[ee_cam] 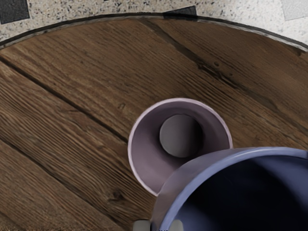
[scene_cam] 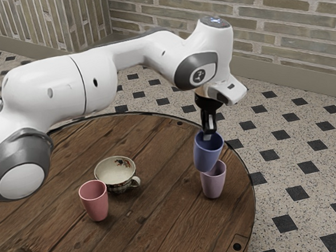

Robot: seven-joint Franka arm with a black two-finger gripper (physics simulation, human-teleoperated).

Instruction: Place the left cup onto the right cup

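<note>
Aloft, blue cup (scene_cam: 207, 152) over lilac cup (scene_cam: 213, 181)

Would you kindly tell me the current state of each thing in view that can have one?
Lilac plastic cup: upright, empty.
Blue plastic cup: upright, lifted, over the lilac cup but off-centre from its opening.
Black two-finger gripper: shut on the blue cup's rim.
Pink plastic cup: upright, standing free.
White patterned ceramic teacup: upright, standing free beside the pink cup.

Round wooden table (scene_cam: 162, 217) with pink cup (scene_cam: 93, 199), teacup (scene_cam: 117, 174), lilac cup (scene_cam: 213, 181)
</note>
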